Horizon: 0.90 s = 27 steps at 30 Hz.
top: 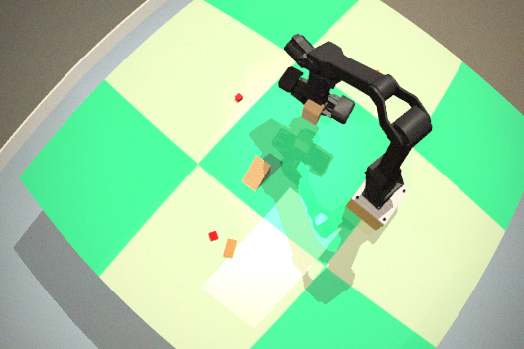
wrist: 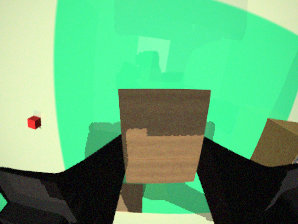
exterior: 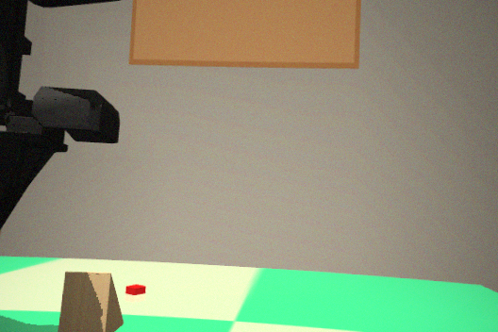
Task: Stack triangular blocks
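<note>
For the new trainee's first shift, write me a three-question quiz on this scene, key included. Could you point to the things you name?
1. True or false: the triangular block in the gripper (top: 313, 112) (wrist: 162, 155) rests on the lower block (top: 256, 174) (exterior: 85, 303).

2. Multiple choice: what colour is the small cube (top: 213, 236) beside the flat orange piece (top: 230, 248)?
A) blue
B) red
C) white

3. Fill in the blank: the gripper (top: 314, 111) (wrist: 158, 137) is shut on a ____ block.

Key: 1 false; 2 B; 3 triangular.
</note>
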Each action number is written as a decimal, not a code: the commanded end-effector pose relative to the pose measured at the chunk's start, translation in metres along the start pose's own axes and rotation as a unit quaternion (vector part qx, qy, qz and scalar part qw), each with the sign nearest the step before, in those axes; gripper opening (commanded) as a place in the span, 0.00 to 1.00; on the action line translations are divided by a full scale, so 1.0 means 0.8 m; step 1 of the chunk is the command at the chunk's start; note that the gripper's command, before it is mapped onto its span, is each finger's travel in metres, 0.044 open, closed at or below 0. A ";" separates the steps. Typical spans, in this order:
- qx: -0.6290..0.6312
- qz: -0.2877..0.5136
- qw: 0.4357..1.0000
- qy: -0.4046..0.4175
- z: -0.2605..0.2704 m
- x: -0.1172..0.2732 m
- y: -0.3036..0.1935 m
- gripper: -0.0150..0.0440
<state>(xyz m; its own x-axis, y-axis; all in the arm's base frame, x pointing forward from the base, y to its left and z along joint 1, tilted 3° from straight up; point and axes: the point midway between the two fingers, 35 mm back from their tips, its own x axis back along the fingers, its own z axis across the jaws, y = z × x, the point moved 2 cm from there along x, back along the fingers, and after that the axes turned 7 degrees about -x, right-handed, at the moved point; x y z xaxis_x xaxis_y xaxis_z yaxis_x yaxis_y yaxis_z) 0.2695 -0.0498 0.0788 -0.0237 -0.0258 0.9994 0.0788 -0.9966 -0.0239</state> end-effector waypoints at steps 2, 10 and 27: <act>-0.039 0.011 0.999 0.002 0.001 0.002 0.001 0.25; -0.030 0.013 0.999 0.008 0.013 0.006 -0.021 0.25; -0.023 0.018 0.999 0.012 0.045 0.028 -0.108 0.25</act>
<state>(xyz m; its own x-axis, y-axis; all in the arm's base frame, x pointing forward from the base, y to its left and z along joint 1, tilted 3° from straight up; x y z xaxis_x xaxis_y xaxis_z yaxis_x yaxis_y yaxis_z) 0.2968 0.0261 0.1016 -0.0505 -0.0584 0.9970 0.0369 -0.9977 -0.0566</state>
